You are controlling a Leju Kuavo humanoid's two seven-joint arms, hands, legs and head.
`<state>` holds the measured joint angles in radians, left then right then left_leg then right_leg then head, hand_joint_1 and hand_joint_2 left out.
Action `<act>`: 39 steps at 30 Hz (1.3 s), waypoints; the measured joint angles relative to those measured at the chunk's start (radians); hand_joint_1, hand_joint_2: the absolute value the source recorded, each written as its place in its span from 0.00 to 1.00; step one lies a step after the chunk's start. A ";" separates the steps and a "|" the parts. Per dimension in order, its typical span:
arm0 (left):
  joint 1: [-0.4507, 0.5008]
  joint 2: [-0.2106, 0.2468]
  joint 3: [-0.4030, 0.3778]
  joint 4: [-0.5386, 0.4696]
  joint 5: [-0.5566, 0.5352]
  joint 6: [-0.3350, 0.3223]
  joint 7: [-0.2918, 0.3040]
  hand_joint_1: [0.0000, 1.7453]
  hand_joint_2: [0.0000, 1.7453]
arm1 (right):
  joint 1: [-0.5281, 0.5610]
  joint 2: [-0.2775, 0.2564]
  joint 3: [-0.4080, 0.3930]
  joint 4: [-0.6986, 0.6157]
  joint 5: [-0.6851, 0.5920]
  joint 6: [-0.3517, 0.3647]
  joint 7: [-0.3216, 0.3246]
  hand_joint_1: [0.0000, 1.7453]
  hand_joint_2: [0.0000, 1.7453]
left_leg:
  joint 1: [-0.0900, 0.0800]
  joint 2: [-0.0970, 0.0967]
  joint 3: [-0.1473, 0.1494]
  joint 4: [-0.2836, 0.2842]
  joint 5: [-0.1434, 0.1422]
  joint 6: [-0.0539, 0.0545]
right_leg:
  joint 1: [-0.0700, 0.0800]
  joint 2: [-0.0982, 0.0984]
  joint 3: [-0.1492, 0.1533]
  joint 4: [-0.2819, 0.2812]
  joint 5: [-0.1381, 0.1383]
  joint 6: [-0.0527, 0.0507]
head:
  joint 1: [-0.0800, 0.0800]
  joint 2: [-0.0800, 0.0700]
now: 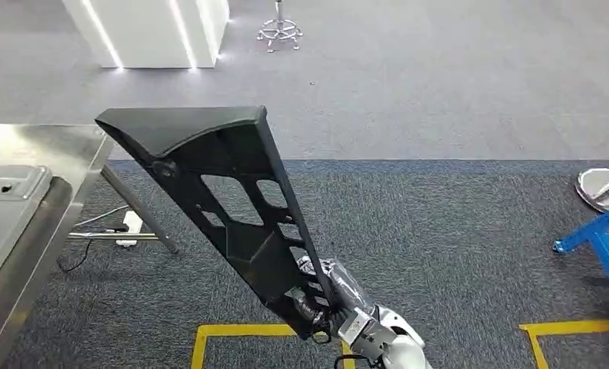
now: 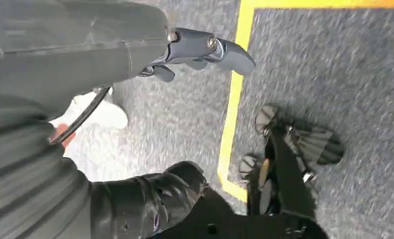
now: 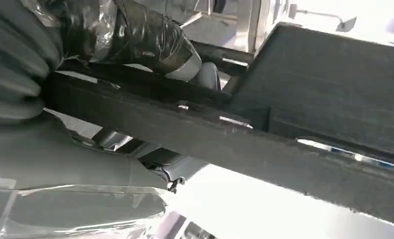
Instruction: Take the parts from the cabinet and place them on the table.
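Note:
A long black plastic part (image 1: 232, 200) with roughly rectangular cut-outs and a wide flat top rises slanting up and left in the head view. My right hand (image 1: 324, 296) grips its lower end near the bottom edge of that view. In the right wrist view the tape-wrapped fingers (image 3: 135, 30) of the right hand (image 3: 60, 74) wrap a bar of the part (image 3: 309, 99). The steel table (image 1: 32, 142) stands at the left, its corner just beside the part's top. My left hand (image 2: 200, 50) hangs over the carpet, fingers stretched out and holding nothing.
A grey moulded tray (image 1: 1, 207) lies on the table. Table legs and a white power strip (image 1: 130, 224) are under its corner. Yellow floor tape (image 1: 240, 332) runs below the part. A blue frame (image 1: 605, 238) stands at the right, a lit white counter (image 1: 148, 31) and a stool base (image 1: 280, 32) far back.

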<state>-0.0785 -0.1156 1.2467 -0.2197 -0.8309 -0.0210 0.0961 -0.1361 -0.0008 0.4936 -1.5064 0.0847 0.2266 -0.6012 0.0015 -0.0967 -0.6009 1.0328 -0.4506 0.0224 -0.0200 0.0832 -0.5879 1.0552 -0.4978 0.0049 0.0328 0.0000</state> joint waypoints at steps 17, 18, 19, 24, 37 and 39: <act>0.000 -0.001 -0.007 0.000 -0.021 0.011 0.022 0.00 1.00 | 0.049 -0.013 0.000 -0.028 0.002 -0.002 -0.009 0.99 1.00 | -0.002 0.137 0.001 -0.009 0.003 -0.019 | 0.015 -0.182 0.042 -0.020 -0.017 -0.019 | -0.003 0.000; 0.002 -0.001 -0.007 0.000 -0.022 0.011 0.022 0.00 1.00 | 0.051 -0.013 0.000 -0.030 0.002 -0.002 -0.009 0.99 1.00 | -0.006 0.128 0.000 -0.010 0.002 -0.014 | 0.013 -0.189 0.046 -0.025 -0.016 -0.014 | -0.003 0.000; 0.003 0.000 -0.007 0.000 -0.022 0.011 0.022 0.00 1.00 | 0.051 -0.013 0.000 -0.032 0.002 -0.001 -0.009 0.99 1.00 | -0.005 0.119 0.006 -0.022 0.006 -0.005 | 0.015 -0.196 0.052 -0.027 -0.019 -0.005 | -0.003 0.000; -0.001 -0.001 -0.009 0.000 -0.024 0.006 0.020 0.00 1.00 | 0.069 -0.022 -0.005 -0.045 0.006 -0.002 -0.012 0.99 1.00 | 0.003 0.075 0.017 -0.036 0.013 0.018 | 0.007 -0.084 -0.087 0.249 -0.153 0.005 | 0.000 0.000; 0.001 0.001 -0.016 0.000 -0.031 -0.005 0.004 0.00 1.00 | 0.076 -0.028 -0.016 -0.073 0.010 -0.001 -0.016 0.99 1.00 | 0.005 0.066 -0.041 0.085 -0.058 -0.033 | 0.003 -0.078 0.017 -0.019 0.014 -0.037 | -0.003 0.000; -0.002 0.000 -0.016 0.000 -0.031 -0.005 0.004 0.00 1.00 | 0.078 -0.028 -0.017 -0.073 0.010 -0.001 -0.016 0.99 1.00 | 0.011 0.085 -0.122 0.244 -0.129 -0.041 | 0.008 -0.108 0.017 -0.019 0.011 -0.041 | -0.003 0.000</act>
<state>-0.0802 -0.1152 1.2303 -0.2197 -0.8618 -0.0263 0.0999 -0.0581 -0.0286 0.4768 -1.5789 0.0946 0.2255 -0.6168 0.0121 -0.0113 -0.7228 1.2764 -0.5795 -0.0182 -0.0124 -0.0250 -0.5709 1.0361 -0.4866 -0.0360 0.0298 0.0000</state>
